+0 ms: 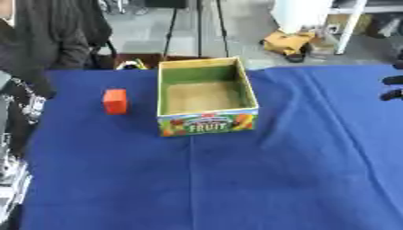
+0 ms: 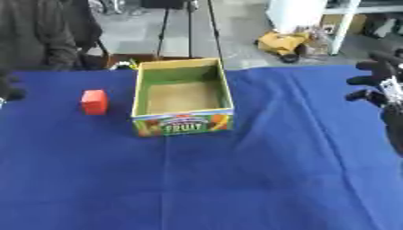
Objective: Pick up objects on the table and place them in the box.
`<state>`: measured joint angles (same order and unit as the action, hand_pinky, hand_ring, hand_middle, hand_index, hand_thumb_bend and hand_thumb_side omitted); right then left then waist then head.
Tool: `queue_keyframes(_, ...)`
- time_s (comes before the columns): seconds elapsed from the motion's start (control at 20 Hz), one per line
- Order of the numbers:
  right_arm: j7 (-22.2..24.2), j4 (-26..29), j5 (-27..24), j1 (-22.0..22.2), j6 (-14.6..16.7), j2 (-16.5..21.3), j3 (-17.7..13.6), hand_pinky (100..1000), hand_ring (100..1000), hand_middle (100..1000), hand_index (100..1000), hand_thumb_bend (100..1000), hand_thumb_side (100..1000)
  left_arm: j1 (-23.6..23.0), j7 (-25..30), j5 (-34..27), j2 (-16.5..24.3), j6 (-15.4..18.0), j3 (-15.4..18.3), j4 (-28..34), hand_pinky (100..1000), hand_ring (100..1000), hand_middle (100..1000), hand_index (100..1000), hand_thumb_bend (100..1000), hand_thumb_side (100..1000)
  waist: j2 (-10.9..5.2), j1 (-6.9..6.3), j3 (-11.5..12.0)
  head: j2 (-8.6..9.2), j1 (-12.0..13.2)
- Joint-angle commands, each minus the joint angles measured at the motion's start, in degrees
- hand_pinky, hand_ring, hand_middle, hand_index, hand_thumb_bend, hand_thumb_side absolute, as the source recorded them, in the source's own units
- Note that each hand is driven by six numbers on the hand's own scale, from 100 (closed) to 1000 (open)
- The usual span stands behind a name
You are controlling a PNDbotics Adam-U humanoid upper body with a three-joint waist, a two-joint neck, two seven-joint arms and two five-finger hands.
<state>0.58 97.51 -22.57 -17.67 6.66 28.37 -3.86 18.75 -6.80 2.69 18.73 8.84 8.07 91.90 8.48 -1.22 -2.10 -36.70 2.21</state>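
An open cardboard box (image 1: pixel 207 120) with "FRUIT" printed on its front stands upright at the middle back of the blue-clothed table (image 1: pixel 236 179). Its inside shows only a bare brown floor and green walls. A small orange-red block (image 1: pixel 115 101) sits on the cloth to the left of the box, a short gap away. My right hand (image 2: pixel 381 83) hovers at the right edge, well clear of the box, with fingers spread and pointing left, holding nothing. My left hand (image 2: pixel 7 90) shows as a silver-and-black shape at the left edge, level with the block.
The table's far edge runs just behind the box. Beyond it on the floor are tripod legs (image 1: pixel 171 31), a yellow object (image 1: pixel 287 42) and a white shelf post (image 1: pixel 350 24). Wide bare cloth lies in front of the box.
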Motion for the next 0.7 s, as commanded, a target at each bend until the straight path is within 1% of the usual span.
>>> queue_keyframes(0.05,-0.2,1.3,-0.2,-0.6,0.0,1.5,-0.5,532,663,717,847,266,534,0.8,0.3,0.1,1.8,0.1,0.5,1.4,694,621,657,811,750,710,-0.81,0.1,-0.1,0.02,0.0)
queue_keyframes(0.4,-0.2,1.3,-0.2,-0.6,0.0,1.5,-0.5,532,662,716,847,266,536,1.3,0.8,0.6,2.4,-0.3,0.2,1.1,694,621,657,812,751,701,-0.83,-0.06,-0.2,-0.02,0.0)
queue_keyframes(0.5,-0.2,1.3,-0.2,-0.6,-0.1,1.5,-0.4,532,662,716,847,266,536,1.9,1.3,1.7,3.5,-1.2,-0.2,0.6,696,622,657,814,739,676,-0.86,-0.09,-0.3,-0.07,0.0)
queue_keyframes(0.6,-0.1,1.3,-0.2,-0.6,-0.1,1.5,-0.3,532,662,716,847,267,536,3.9,3.1,5.4,6.0,-3.6,-1.0,-1.0,698,626,662,823,698,611,-0.96,-0.06,-0.4,-0.23,0.0)
queue_keyframes(0.65,0.0,1.2,-0.2,-0.6,-0.1,1.5,-0.2,532,662,716,847,266,536,5.5,4.7,8.4,7.7,-5.3,-1.6,-2.4,701,630,666,824,682,584,-1.05,-0.06,-0.5,-0.33,0.1)
queue_keyframes(0.7,0.1,1.2,-0.2,-0.7,-0.2,1.5,-0.1,532,662,715,847,265,537,7.6,6.9,12.0,9.7,-7.1,-2.4,-4.2,705,641,671,826,652,532,-1.16,-0.07,-0.7,-0.41,0.2)
